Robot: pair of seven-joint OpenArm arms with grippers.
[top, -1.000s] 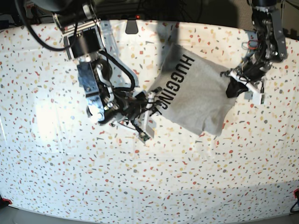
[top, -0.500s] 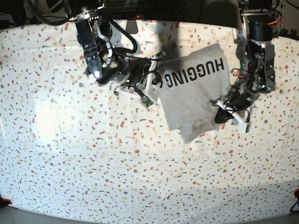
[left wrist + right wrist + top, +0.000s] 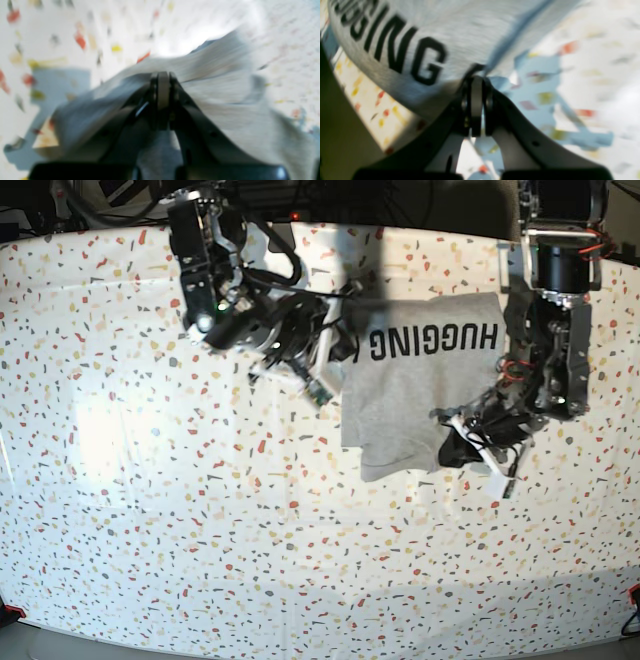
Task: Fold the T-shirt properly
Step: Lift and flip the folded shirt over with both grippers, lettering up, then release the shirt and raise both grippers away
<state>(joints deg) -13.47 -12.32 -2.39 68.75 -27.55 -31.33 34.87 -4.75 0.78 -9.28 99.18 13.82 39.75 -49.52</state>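
Observation:
The grey T-shirt [image 3: 410,395] hangs folded between my two arms at the table's far middle, its black "HUGGING" lettering running upside down along the far edge. My right gripper [image 3: 343,345] is shut on the shirt's left far corner. In the right wrist view its jaws [image 3: 476,78] pinch the fabric edge just below the lettering on the T-shirt [image 3: 440,32]. My left gripper [image 3: 458,432] is shut on the right near corner. The left wrist view shows the closed gripper [image 3: 163,75] with grey cloth of the T-shirt [image 3: 225,82] bunched over it. Both wrist views are motion-blurred.
The table [image 3: 200,530] wears a white cover speckled with coloured flecks. Dark arm bases and cables [image 3: 290,220] stand along the far edge. A small red marker [image 3: 633,595] sits at the near right corner.
Both arms have swung the shirt round: my right gripper went toward the far edge, my left came nearer. The lettering has turned from running downward to lying along the far edge.

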